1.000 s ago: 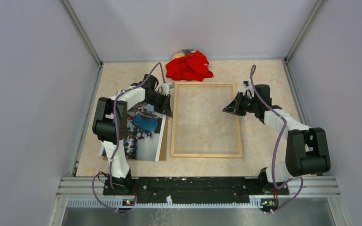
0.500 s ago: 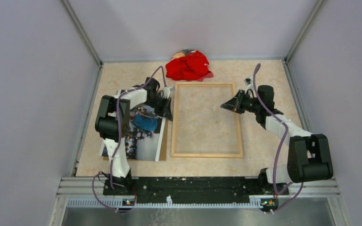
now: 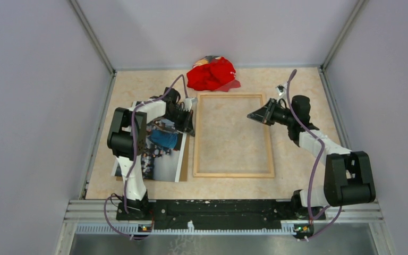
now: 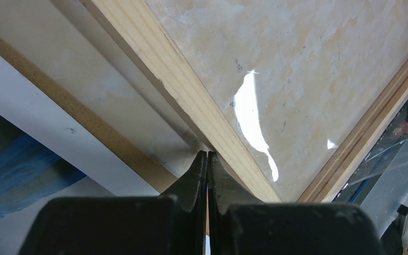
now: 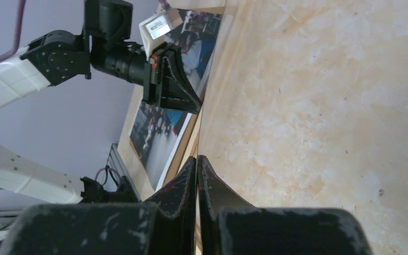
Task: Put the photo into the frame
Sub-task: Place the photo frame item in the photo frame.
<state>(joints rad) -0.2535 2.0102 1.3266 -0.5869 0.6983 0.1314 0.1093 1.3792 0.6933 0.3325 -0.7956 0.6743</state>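
The light-wood frame [image 3: 196, 139] lies flat in the middle of the table, with the table showing through it. The photo [image 3: 159, 149] lies face up to its left on a brown backing board [image 3: 184, 162]. My left gripper [image 3: 192, 128] is shut and empty. Its tips [image 4: 207, 154] sit low in the gap between the board's edge [image 4: 87, 118] and the frame's left rail [image 4: 188, 87]. My right gripper [image 3: 250, 115] is shut on the edge of the frame's clear sheet, which it is lifting. It hovers inside the frame's upper right part and points left. In the right wrist view [image 5: 197, 159] it faces the left gripper [image 5: 172, 87] and the photo [image 5: 162, 130].
A crumpled red cloth [image 3: 212, 74] lies at the far edge, just beyond the frame's top rail. Grey walls close in the left, right and back sides. A metal rail [image 3: 223, 207] runs along the near edge, where the arm bases stand.
My right gripper has risen and moved toward the far side, turning to point left over the frame. My left gripper has shifted slightly along the frame's left rail.
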